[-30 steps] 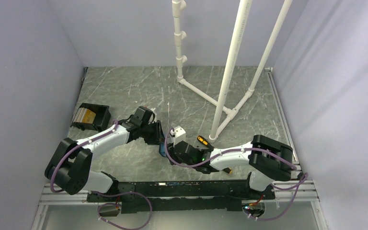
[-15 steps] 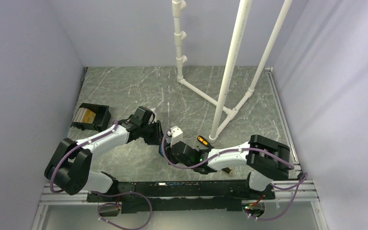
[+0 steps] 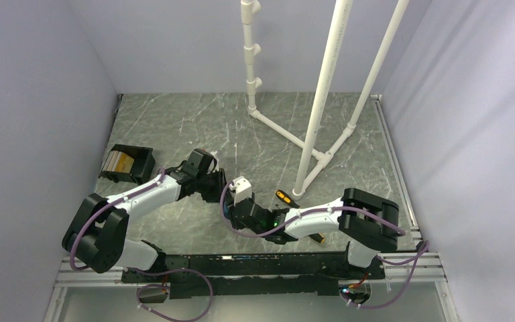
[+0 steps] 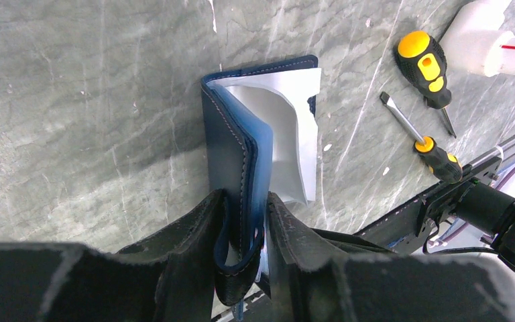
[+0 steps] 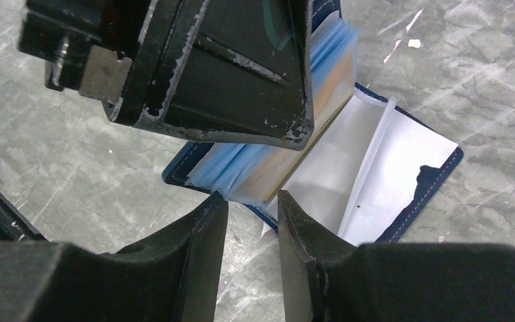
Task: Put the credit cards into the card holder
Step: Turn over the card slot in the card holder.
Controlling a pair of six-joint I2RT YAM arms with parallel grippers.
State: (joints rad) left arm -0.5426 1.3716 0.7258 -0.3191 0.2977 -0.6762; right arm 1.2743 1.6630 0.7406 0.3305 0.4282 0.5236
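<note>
The navy card holder (image 4: pixel 228 134) stands open on the marble table, and its clear inner sleeves (image 4: pixel 285 141) fan out to the right. My left gripper (image 4: pixel 245 208) is shut on the holder's raised cover, near the clasp tab. The right wrist view shows an orange-faced credit card (image 5: pixel 285 171) tucked among the light-blue sleeves of the card holder (image 5: pixel 178 168). My right gripper (image 5: pixel 249 201) is open, its tips just at the lower edge of those sleeves, with nothing between them. In the top view the two grippers meet over the holder (image 3: pixel 226 204).
A black open-topped box (image 3: pixel 129 164) with orange-yellow cards (image 3: pixel 117 161) in it sits at the left. Two orange-handled screwdrivers (image 4: pixel 424 60) (image 4: pixel 436 151) lie to the right of the holder. A white pipe frame (image 3: pixel 315 127) stands behind.
My right gripper has moved left, closer to the holder, and its jaws have narrowed somewhat. The left gripper has kept its hold and place.
</note>
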